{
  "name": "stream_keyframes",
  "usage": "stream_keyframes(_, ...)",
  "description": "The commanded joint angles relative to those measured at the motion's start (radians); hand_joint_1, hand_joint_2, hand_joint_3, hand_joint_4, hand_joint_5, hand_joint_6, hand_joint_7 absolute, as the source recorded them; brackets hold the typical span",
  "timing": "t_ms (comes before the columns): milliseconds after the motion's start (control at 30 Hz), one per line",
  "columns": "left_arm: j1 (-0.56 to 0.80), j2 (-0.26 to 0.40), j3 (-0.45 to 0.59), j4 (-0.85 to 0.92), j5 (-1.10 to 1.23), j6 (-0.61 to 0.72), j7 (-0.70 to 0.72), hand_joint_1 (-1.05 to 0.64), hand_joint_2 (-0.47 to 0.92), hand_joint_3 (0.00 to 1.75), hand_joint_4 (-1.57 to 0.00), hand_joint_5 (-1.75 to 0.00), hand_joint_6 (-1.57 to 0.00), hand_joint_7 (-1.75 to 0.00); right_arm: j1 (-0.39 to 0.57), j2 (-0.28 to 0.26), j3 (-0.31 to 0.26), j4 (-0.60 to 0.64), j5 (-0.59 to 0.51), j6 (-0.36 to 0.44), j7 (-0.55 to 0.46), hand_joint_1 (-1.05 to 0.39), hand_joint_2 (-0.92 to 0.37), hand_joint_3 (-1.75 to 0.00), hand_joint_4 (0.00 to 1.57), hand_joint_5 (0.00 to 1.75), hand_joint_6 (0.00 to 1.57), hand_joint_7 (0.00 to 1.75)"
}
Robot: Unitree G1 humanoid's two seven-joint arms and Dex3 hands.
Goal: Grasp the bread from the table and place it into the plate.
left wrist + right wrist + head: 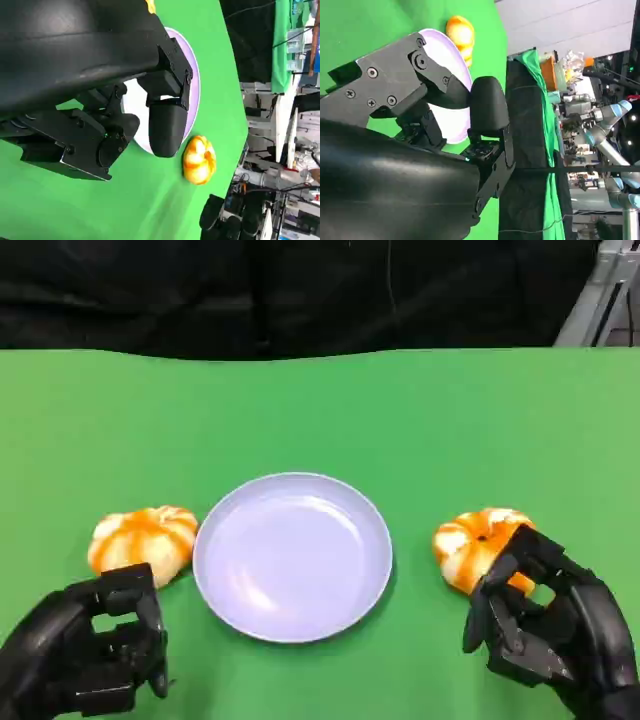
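Observation:
Two orange-and-white striped breads lie on the green table, one on each side of a pale lilac plate (225, 530). The left bread (143, 540) sits just ahead of my left hand (85, 655), whose fingers are nearly closed and hold nothing. The right bread (475, 540) has my right hand (550, 625) against its near right side, fingers nearly closed but not holding it. The left wrist view shows the plate (192, 95), the right bread (200, 160) and my right hand (220, 220) beyond it. In the right wrist view the left bread (461, 32) lies past the plate (455, 60).
The green table (320, 410) stretches far behind the plate to a black backdrop. A metal frame (600, 300) stands at the back right corner. Cluttered lab benches and other robot arms (600, 130) stand beyond the table's side.

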Motion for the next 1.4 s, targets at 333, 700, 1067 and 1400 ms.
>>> stream_keyframes(333,-0.003,0.021,0.000,0.001,0.010,-0.009,-0.004,0.09,0.70,1.10,-0.79,-1.75,-0.67,-1.73,-0.003,-0.014,-0.006,-0.005,0.002,-0.002,0.000,-0.11,-0.58,-1.15,0.84,1.75,0.61,1.75)
stream_keyframes(700,0.001,0.015,0.004,-0.009,0.029,-0.039,0.017,0.09,0.71,1.09,-0.78,-1.75,-0.67,-1.72,-0.004,-0.011,-0.006,-0.005,0.002,-0.002,-0.005,-0.11,-0.58,-1.15,0.84,1.75,0.61,1.75)
stream_keyframes(1067,0.016,0.035,0.003,0.004,0.338,-0.411,0.224,-0.75,0.92,0.37,-0.10,-0.20,-0.29,-0.02,-0.011,-0.012,-0.010,0.008,0.002,-0.007,-0.005,-0.12,-0.58,-1.14,0.82,1.75,0.60,1.74)
stream_keyframes(1400,-0.023,0.096,-0.036,-0.017,0.747,-0.405,0.514,-0.86,0.92,0.31,-0.04,-0.11,-0.32,-0.01,-0.016,-0.011,-0.016,0.019,0.012,-0.009,0.002,-0.12,-0.58,-1.14,0.83,1.75,0.61,1.75)
